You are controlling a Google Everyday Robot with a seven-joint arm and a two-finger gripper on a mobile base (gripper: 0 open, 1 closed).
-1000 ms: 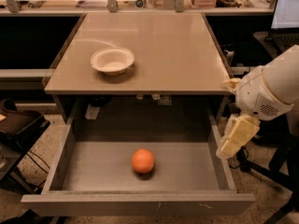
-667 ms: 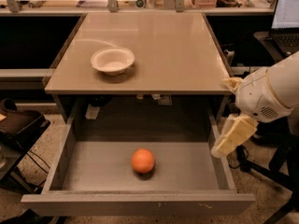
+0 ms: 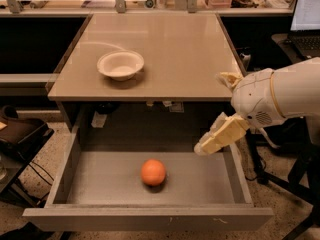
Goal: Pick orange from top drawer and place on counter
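Swinging in from the right, the robot's cream-coloured claw (image 3: 204, 146) has crossed the side wall and now hangs over the right part of the wide, shallow grey top drawer (image 3: 100, 179), angled down and left toward the small, round, bright orange fruit (image 3: 153, 172). The claw is wide apart. The fruit rests alone near the middle of the drawer's flat bottom, well apart from the claw, so the reach looks unfinished. Pulled out, the drawer leaves it open from above. Behind, the glossy beige-tan table (image 3: 185, 49) carries a white bowl (image 3: 120, 64) at its left, with bare surface beside it for the set-down.
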